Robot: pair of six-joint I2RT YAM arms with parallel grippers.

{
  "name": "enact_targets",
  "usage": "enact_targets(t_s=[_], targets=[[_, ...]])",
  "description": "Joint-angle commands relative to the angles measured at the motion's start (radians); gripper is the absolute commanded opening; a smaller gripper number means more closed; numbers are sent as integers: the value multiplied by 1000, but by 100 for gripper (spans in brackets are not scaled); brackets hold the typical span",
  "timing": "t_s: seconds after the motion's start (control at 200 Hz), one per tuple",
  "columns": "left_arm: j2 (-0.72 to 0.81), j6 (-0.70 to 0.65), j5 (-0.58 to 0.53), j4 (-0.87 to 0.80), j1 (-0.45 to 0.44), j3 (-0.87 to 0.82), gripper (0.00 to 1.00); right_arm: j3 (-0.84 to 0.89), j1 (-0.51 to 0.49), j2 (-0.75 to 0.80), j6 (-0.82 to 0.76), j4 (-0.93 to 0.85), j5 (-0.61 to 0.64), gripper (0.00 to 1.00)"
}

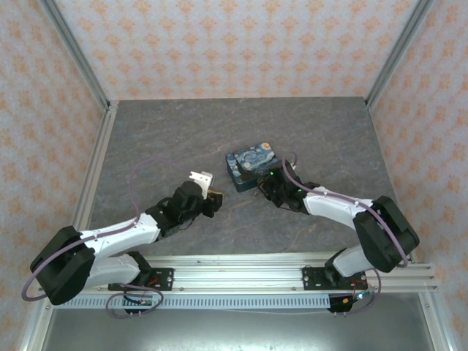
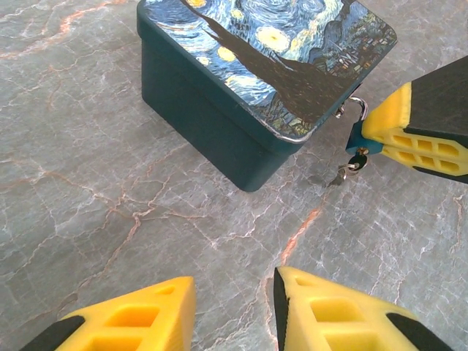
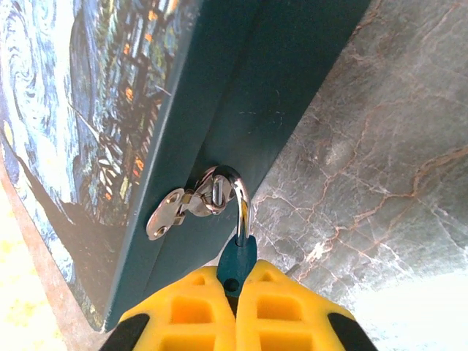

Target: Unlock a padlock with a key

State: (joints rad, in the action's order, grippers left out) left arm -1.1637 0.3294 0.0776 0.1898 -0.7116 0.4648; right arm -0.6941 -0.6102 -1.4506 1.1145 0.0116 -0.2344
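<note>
The right arm rises from its base at the near edge of the worktop, folds at a raised elbow near the right edge, and runs its forearm low and leftward towards the middle. There the right end effector meets the near side of the starry-night tin box. Its yellow fingers are pressed together on the body of the padlock, with no gap between them beyond the lock itself. The left arm stretches from the near-left corner diagonally towards the centre and stops short of the tin. The left end effector is parted and holds nothing, its two yellow fingertips above bare marbled grey surface, aimed at the tin's corner. The padlock is a small teal-blue block, and only its upper end shows between the right fingers. Its shiny silver shackle loops through the metal hasp on the tin's dark teal side wall, just under the painted lid. In the left wrist view, the key hangs below the lock body on a small ring, just above the worktop. Whether it sits in the keyhole cannot be told.
</note>
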Motion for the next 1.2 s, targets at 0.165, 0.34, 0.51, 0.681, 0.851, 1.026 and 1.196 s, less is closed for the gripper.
enact_targets(t_s=[0.165,0.34,0.51,0.681,0.851,1.026,1.196], targets=[[64,33,-51,-50,2,-23,35,-24,-5,-8,7,52,34,0],[88,21,-59,-94,3,-2,35,-30,-4,72,-33,-8,103,0],[106,21,-68,-102,2,-3,35,-4,3,35,-6,28,88,0],[110,25,-68,-107,3,-3,36,3,7,28,4,43,93,0],[132,22,-75,-119,2,-9,36,-8,22,60,-3,22,149,0],[153,20,-82,-132,3,-17,37,-11,24,60,1,34,193,0],[170,26,-90,-129,2,-31,38,-9,24,57,4,34,189,0]])
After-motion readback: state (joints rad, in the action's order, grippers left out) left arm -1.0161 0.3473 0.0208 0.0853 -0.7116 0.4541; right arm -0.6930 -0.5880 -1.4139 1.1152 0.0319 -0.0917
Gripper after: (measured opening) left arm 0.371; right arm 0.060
